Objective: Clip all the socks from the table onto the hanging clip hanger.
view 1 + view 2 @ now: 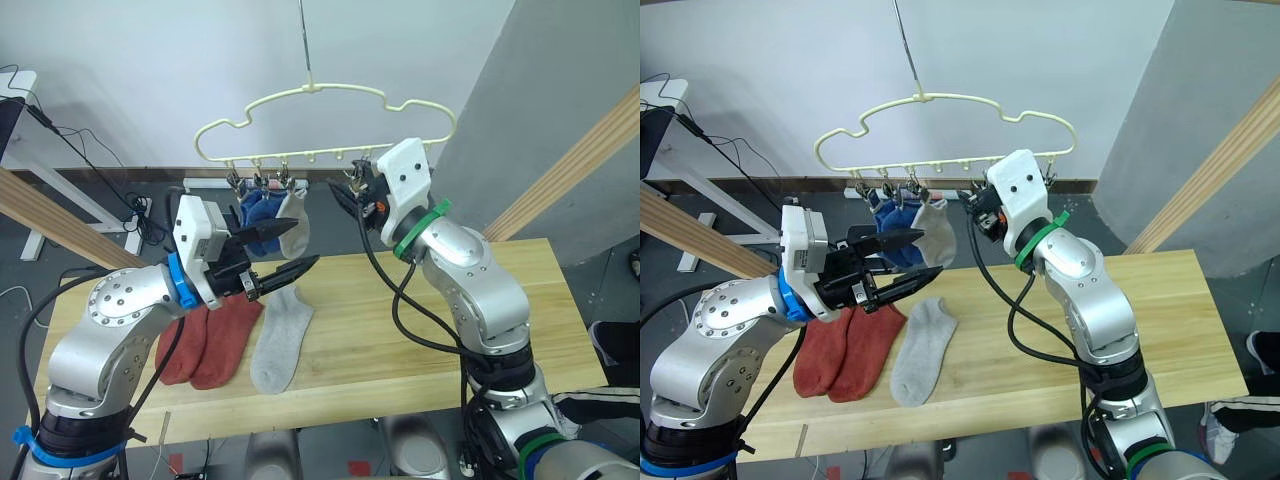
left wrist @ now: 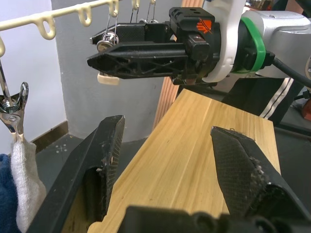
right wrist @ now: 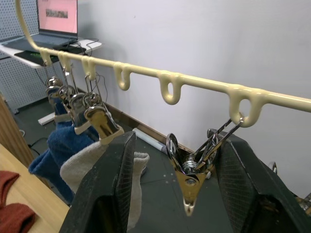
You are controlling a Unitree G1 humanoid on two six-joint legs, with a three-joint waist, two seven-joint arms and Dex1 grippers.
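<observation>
The cream clip hanger (image 1: 320, 90) hangs over the far edge of the table (image 1: 400, 330). On its leftmost clips hang two blue socks (image 1: 258, 210) and one light grey sock (image 1: 296, 222). Two rust-red socks (image 1: 205, 345) and a grey sock (image 1: 280, 340) lie flat on the table's left part. My left gripper (image 1: 305, 245) is open and empty, held above the lying socks and just below the hung ones. Raised to the hanger's bar, my right gripper (image 3: 180, 141) is open, with a free metal clip (image 3: 187, 174) hanging between its fingers.
Thick pale wooden poles lean at the left (image 1: 50, 215) and at the right (image 1: 570, 170). A white desk with a laptop (image 3: 56, 14) stands at the far left, with cables on the floor behind the table. A grey wall panel (image 1: 540, 80) rises at the right.
</observation>
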